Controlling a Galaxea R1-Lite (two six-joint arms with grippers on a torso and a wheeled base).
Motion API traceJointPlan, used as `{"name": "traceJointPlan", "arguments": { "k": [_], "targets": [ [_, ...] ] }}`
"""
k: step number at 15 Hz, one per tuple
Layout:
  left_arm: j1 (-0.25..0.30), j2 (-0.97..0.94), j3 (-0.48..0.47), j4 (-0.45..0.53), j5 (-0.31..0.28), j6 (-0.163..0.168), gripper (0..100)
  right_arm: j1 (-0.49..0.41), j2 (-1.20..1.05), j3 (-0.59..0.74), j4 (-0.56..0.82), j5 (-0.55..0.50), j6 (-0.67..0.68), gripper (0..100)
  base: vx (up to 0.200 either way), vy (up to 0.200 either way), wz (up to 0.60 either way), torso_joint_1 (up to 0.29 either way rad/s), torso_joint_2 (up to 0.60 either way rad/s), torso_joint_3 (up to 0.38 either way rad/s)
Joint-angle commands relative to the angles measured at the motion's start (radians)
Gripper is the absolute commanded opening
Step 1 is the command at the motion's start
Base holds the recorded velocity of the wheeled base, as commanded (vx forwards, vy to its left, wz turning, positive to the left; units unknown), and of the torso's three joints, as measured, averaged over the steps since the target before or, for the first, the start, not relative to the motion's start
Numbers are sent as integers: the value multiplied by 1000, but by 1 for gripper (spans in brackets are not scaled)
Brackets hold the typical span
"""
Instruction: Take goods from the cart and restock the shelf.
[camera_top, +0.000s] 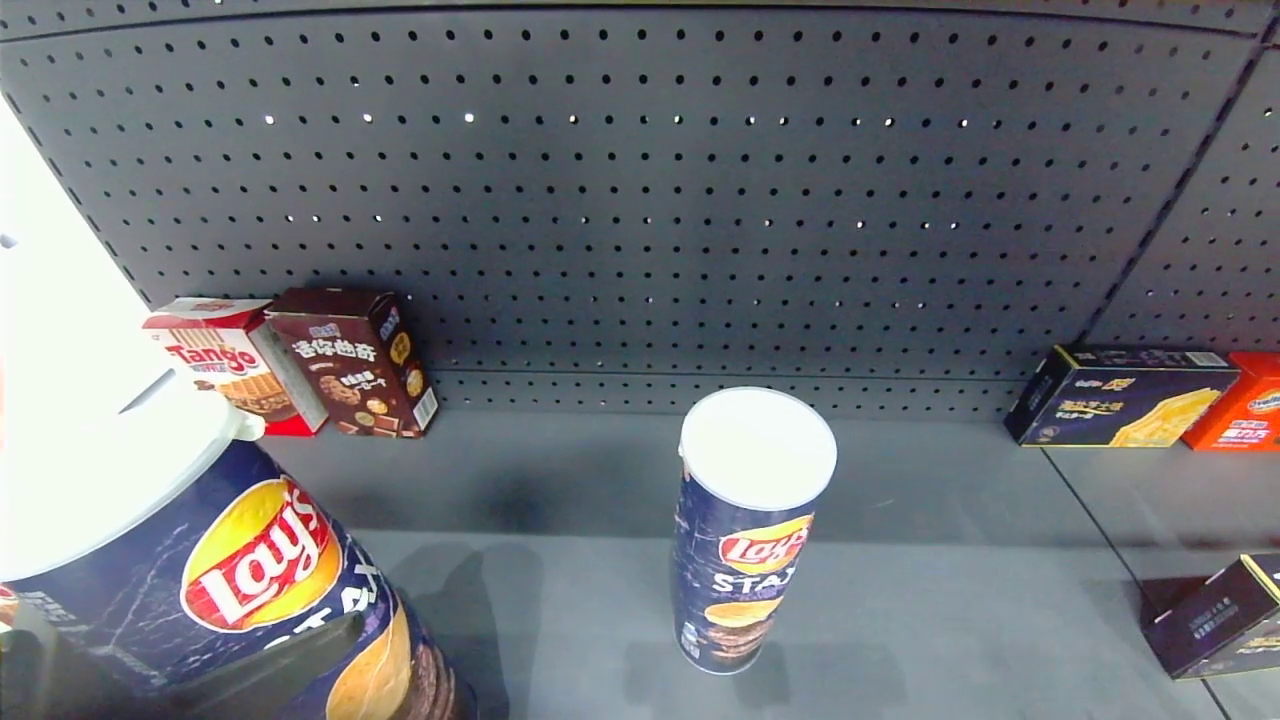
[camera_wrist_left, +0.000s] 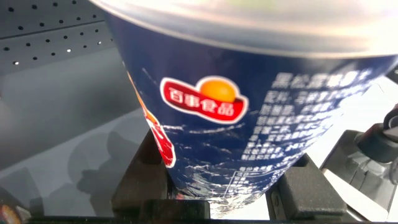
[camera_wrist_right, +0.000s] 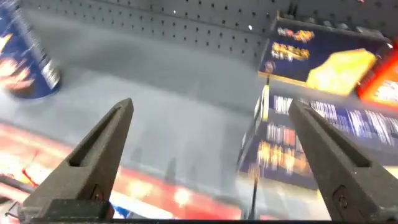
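Observation:
A dark blue chips can (camera_top: 750, 530) with a white lid stands upright on the grey shelf (camera_top: 950, 620), near its middle. A second chips can (camera_top: 230, 580) of the same kind hangs close in at the lower left, tilted, with my left gripper (camera_wrist_left: 227, 193) shut on its lower body. The black fingers (camera_wrist_left: 146, 180) press it from both sides. My right gripper (camera_wrist_right: 211, 106) is open with nothing between its fingers, above the shelf's front edge. It faces a dark blue box (camera_wrist_right: 311, 143), with the standing can (camera_wrist_right: 25, 56) off to one side.
A wafer box (camera_top: 230, 365) and a brown cookie box (camera_top: 360, 360) lean against the pegboard back at the left. A dark blue box (camera_top: 1120, 395) and an orange box (camera_top: 1240, 400) lie at the back right. Another dark blue box (camera_top: 1215, 615) lies at the front right.

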Motion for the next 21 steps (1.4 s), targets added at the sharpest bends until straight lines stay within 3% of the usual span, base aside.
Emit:
{"name": "traceJointPlan", "arguments": {
  "k": [1,4,7,8,10,11,14,21],
  "targets": [
    [-5,3,-1,-3,-1,0,0,-15,-200,-22,104,3,36,100,0,0,0,0,0,0],
    [-5,6,-14,-3,-1,4,0,-15,-200,72,56,-91,28,100,0,0,0,0,0,0],
    [-5,6,-34,-3,-1,12,0,-15,-198,72,249,-335,27,100,0,0,0,0,0,0],
    [-5,6,-41,-3,-1,15,0,-15,-200,72,259,-419,35,100,0,0,0,0,0,0],
    [-5,3,-41,-3,-1,15,0,-16,-200,72,257,-483,42,100,0,0,0,0,0,0],
    [-5,3,-40,-3,-1,17,0,-15,-200,72,257,-480,44,100,0,0,0,0,0,0],
    [-7,1,-31,-5,-4,17,0,-15,-200,72,280,-306,47,100,0,0,0,0,0,0],
    [-8,-16,-31,-3,-7,14,0,-15,-198,72,322,-349,97,100,0,0,0,0,0,0]
  ]
}}
